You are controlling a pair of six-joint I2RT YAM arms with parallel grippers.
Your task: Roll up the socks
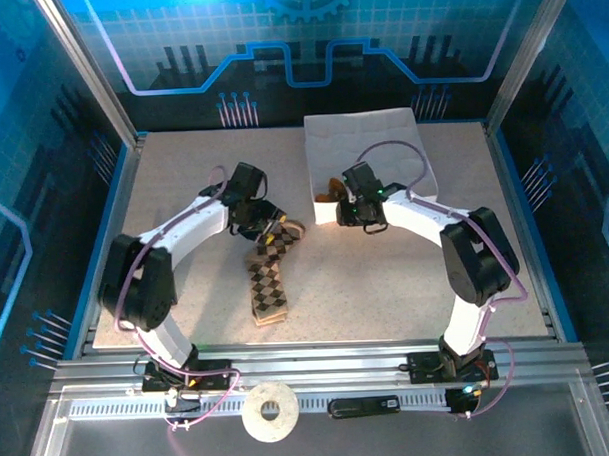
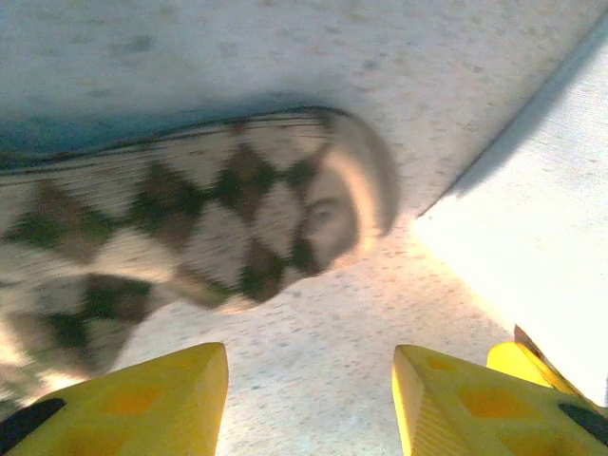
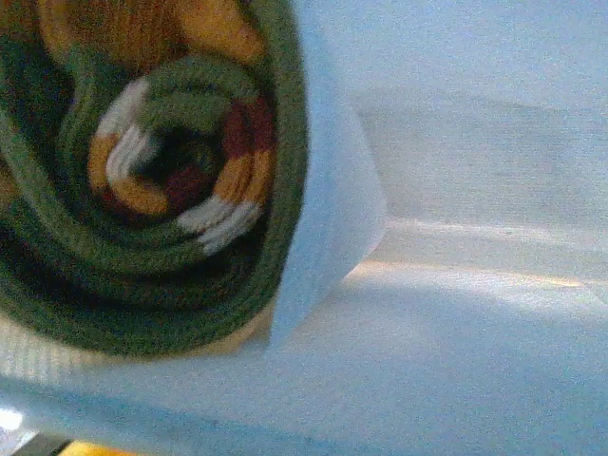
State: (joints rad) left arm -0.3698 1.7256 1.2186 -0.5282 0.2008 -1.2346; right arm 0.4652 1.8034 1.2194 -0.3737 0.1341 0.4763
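Observation:
The brown-and-beige argyle sock lies flat on the table, running from mid-table toward the near edge. My left gripper hovers at its far end. In the left wrist view the yellow fingers stand open over bare table, with the sock's rounded end just beyond them. The olive-green sock with orange and white stripes sits rolled up inside the white quilted box, in its near-left corner. My right gripper hangs over that corner; its fingers are hidden.
The white box stands at the back, right of centre, and its side lies close to the right of my left gripper. A tape roll and a black bar rest on the front rail.

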